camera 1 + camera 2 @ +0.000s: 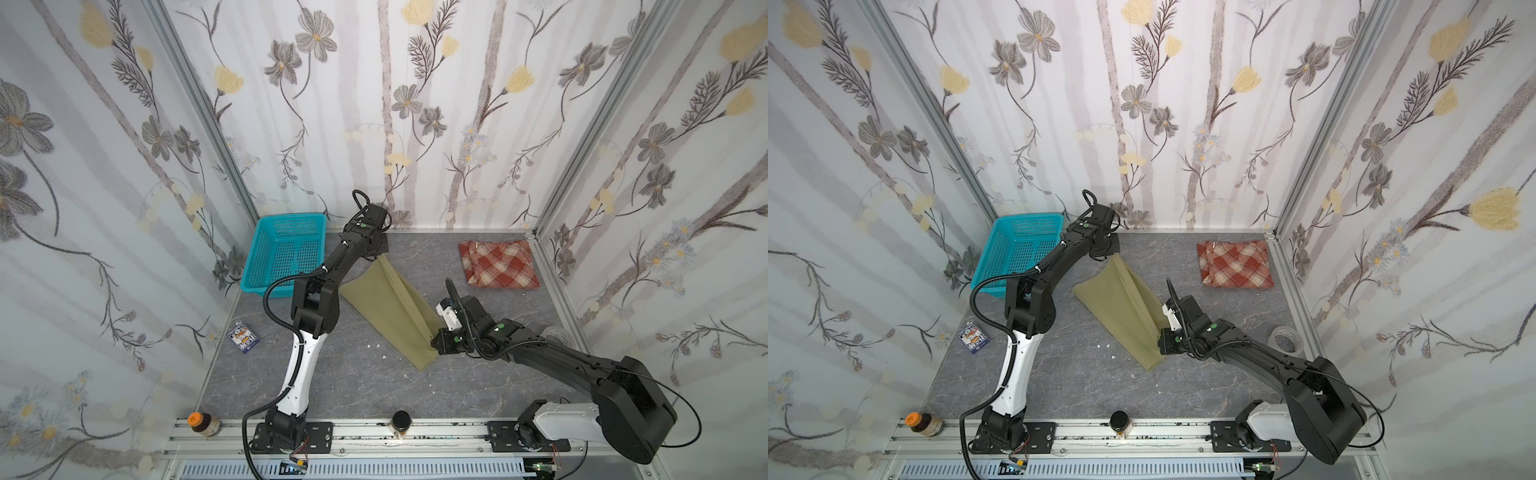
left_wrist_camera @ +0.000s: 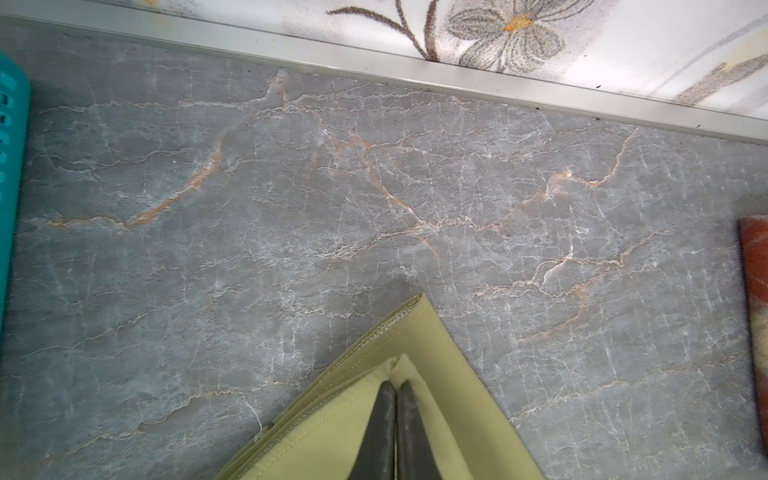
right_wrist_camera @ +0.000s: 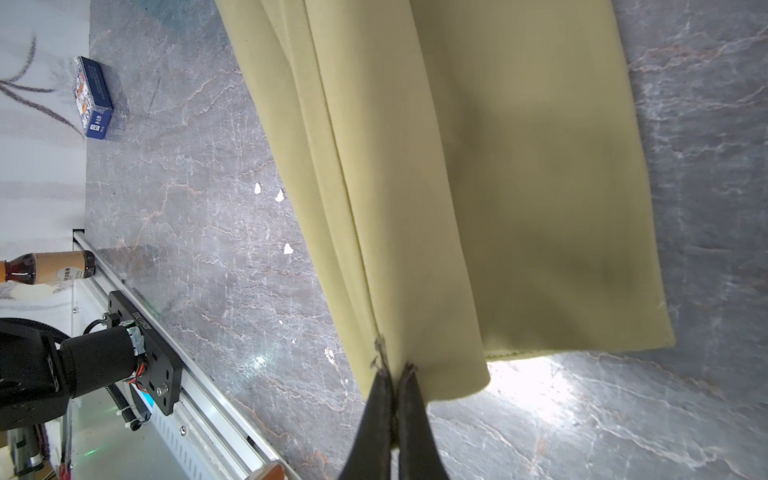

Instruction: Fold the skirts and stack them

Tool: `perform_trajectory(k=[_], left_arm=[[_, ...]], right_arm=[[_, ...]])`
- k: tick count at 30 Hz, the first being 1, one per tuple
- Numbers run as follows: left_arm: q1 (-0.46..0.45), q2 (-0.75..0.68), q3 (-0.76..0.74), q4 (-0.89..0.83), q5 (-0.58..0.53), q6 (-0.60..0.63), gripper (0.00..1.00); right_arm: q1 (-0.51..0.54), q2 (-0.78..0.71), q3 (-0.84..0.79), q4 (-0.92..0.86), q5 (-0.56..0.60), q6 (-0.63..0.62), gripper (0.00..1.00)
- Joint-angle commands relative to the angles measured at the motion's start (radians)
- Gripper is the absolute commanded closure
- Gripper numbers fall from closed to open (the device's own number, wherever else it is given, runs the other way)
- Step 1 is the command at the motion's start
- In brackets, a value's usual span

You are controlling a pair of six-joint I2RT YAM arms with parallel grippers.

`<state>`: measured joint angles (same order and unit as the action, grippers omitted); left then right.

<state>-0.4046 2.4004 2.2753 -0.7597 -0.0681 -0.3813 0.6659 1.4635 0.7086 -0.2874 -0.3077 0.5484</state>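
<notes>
The olive-green skirt (image 1: pixel 390 307) (image 1: pixel 1125 311) is stretched in a long folded band, slanting across the middle of the table in both top views. My left gripper (image 1: pixel 376 257) (image 2: pixel 396 384) is shut on its far corner near the back wall, pinching a fold of the hem (image 2: pixel 449 374). At the near end, my right gripper (image 1: pixel 434 345) (image 3: pixel 395 372) is shut on the skirt's (image 3: pixel 498 166) seam edge. The plaid skirt (image 1: pixel 498 264) (image 1: pixel 1235 264) lies folded at the back right corner, apart from both grippers; its edge (image 2: pixel 754 266) shows in the left wrist view.
A turquoise mesh basket (image 1: pixel 291 218) (image 1: pixel 1025 217) stands at the back left beside the left arm. A small blue card box (image 1: pixel 243 336) lies at the left wall. A bottle (image 1: pixel 203 423) and a jar (image 1: pixel 401 422) stand on the front rail. A tape roll (image 1: pixel 1285 337) sits right.
</notes>
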Motion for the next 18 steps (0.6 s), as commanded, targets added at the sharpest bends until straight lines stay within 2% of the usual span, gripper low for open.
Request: perform_trajectory(k=[1, 18], left_arm=[[0.006, -0.003, -0.005, 0.033, -0.085, -0.005, 1.0], [0.021, -0.009, -0.036, 0.032, -0.13, -0.014, 1.0]], right_arm=[[-0.006, 0.015, 0.02, -0.033, -0.015, -0.022, 1.0], [-0.039, 0.071, 0.094, -0.082, -0.004, -0.07, 1.0]])
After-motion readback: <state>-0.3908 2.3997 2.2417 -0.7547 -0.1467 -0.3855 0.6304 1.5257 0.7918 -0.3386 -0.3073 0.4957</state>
